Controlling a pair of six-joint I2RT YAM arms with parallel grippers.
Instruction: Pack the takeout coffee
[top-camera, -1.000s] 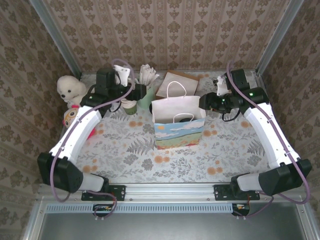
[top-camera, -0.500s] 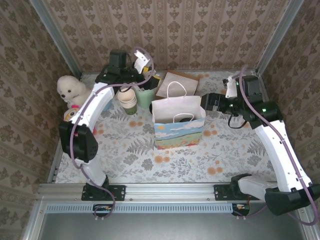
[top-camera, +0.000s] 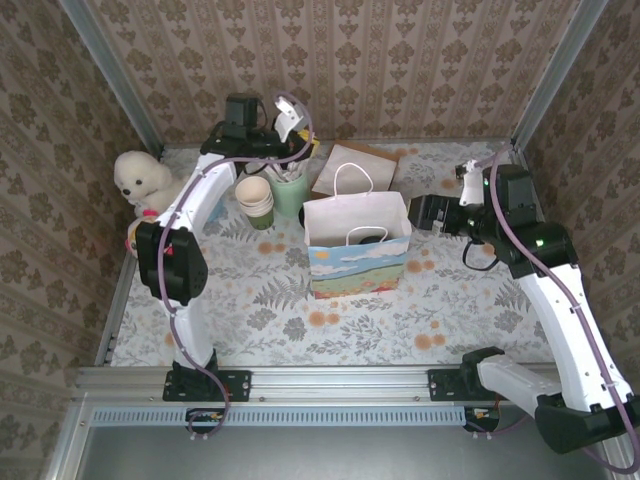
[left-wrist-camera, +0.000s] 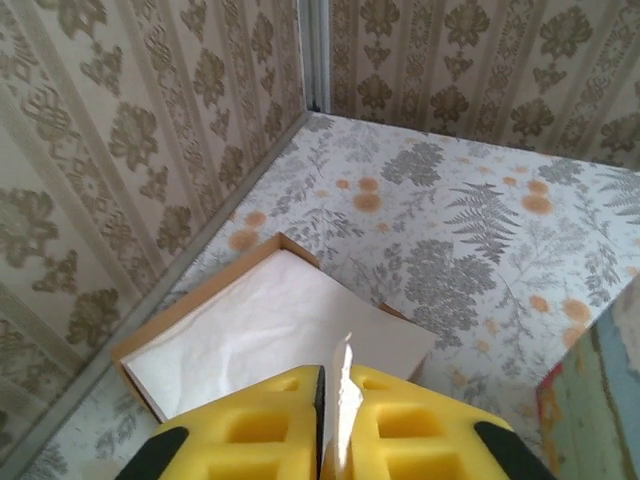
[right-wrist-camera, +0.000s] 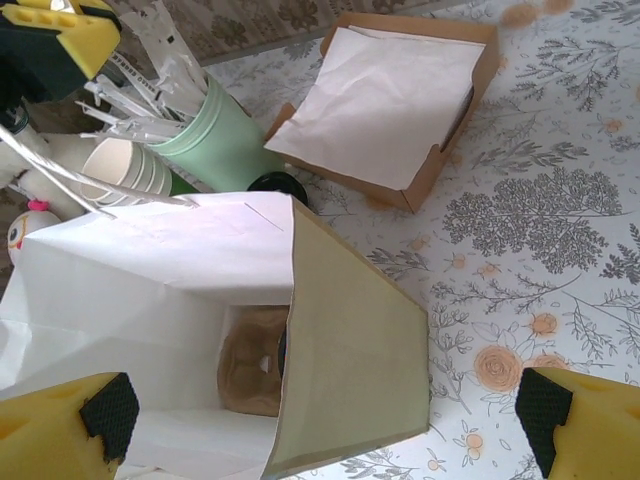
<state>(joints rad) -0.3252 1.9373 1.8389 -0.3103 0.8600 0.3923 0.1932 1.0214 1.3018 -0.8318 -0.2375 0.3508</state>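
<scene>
The takeout coffee (right-wrist-camera: 278, 186) shows as a round black lid just behind the bag, next to the mint holder, and the bag hides most of it. The white paper bag (top-camera: 358, 245) with a painted front stands open mid-table. In its bottom (right-wrist-camera: 250, 370) lies a brown paper item. My left gripper (left-wrist-camera: 335, 378) is at the back over the mint holder (top-camera: 290, 190), shut on a thin white paper piece (left-wrist-camera: 342, 385). Just right of the bag's top, my right gripper (top-camera: 432, 212) stands open and holds nothing. Its yellow fingertips (right-wrist-camera: 60, 430) straddle the bag's right side.
A stack of lidless cups (top-camera: 255, 198) stands left of the mint holder, which is full of white sticks. A brown box of white napkins (top-camera: 350, 165) lies behind the bag. A white plush toy (top-camera: 140, 178) sits at the left wall. Patterned walls close in three sides.
My left arm swung back over the mint holder and its jaws shut on the white paper piece. My right gripper drew away rightward from the bag's top and opened wide.
</scene>
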